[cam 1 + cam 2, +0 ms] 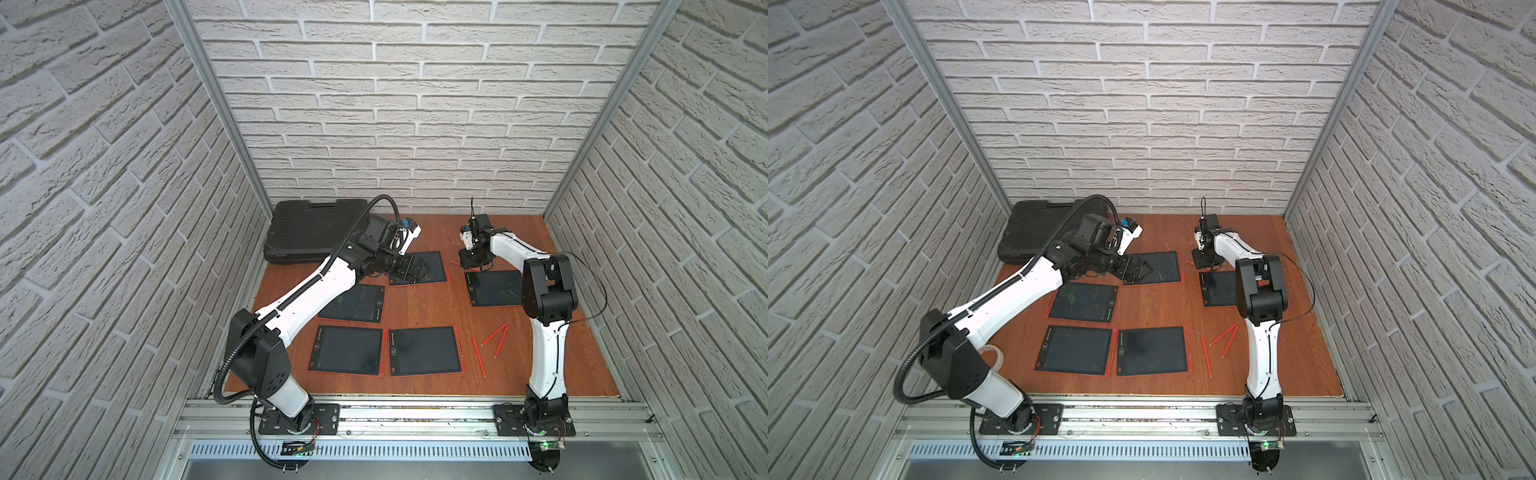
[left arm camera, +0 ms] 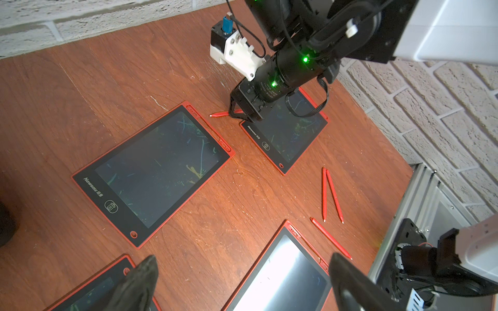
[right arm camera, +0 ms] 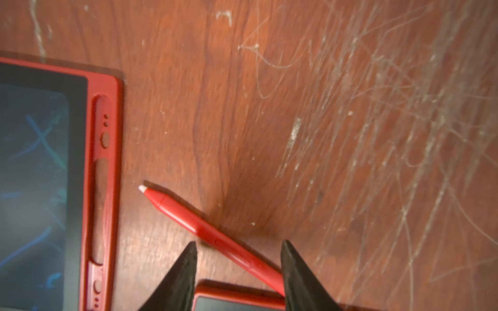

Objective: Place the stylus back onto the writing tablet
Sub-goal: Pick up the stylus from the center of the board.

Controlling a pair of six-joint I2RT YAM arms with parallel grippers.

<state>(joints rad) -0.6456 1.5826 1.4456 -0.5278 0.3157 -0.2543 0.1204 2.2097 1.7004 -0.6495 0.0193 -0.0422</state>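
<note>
The stylus (image 3: 204,229), red with a white tip, lies flat on the worktop (image 3: 350,134) in the gap between two tablets. Its tip points at the slotted edge of the far tablet (image 3: 40,175) without touching it. Its back end runs close to a corner of the right tablet (image 3: 237,294).

The right pincer (image 3: 238,247) is low over the back half of the stylus, with its fingers (image 3: 188,266) apart, one on each side of the shaft. One finger stands clear of the shaft and the other is right at it, though contact cannot be told. Nothing is gripped.

The left pincer (image 2: 242,272) hangs wide open and empty; in both top views it is over the left edge of the far tablet.

Three more styluses (image 1: 494,334) lie loose on the worktop near the right arm. Two of them form a narrow V and the third lies just beside them. Three other tablets (image 1: 347,349) lie flat toward the left and front. A black case (image 1: 316,228) sits in the far left corner.
</note>
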